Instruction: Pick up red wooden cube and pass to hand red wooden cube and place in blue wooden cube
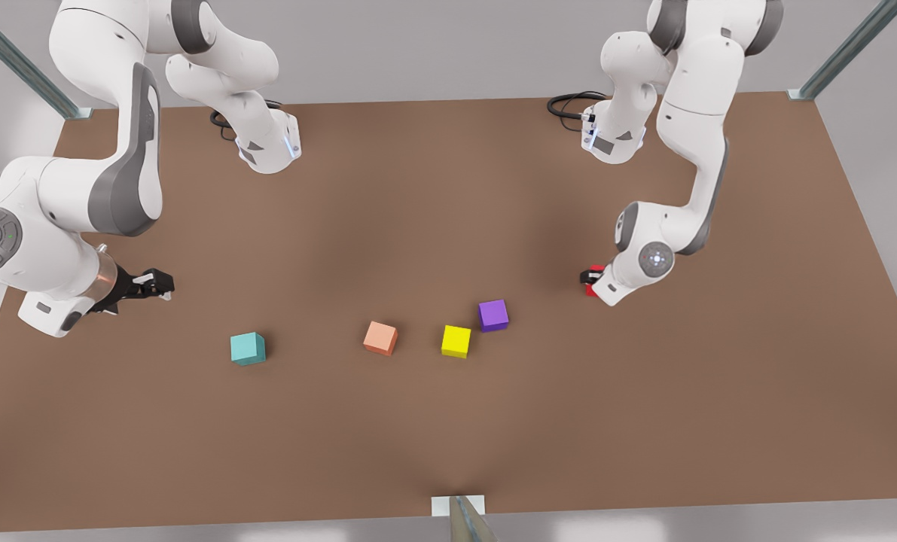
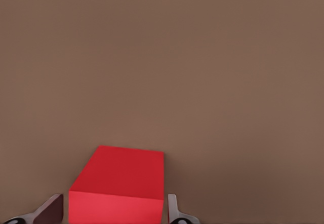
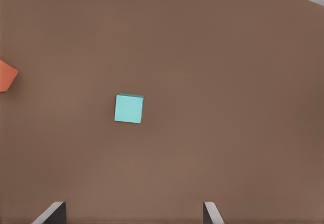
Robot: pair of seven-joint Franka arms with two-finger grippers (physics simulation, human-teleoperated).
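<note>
Left gripper (image 2: 115,215) low — right gripper (image 3: 134,215) fingers (image 3: 53,213) spread.

- The front view looks down from high up, across the whole brown counter (image 1: 448,421) toward both arm bases.
- The left wrist view sits very close above the red wooden cube (image 2: 119,183), also seen in the front view.
- The right wrist view looks down from higher, sharing the blue wooden cube (image 3: 128,108) with the front view.
</note>
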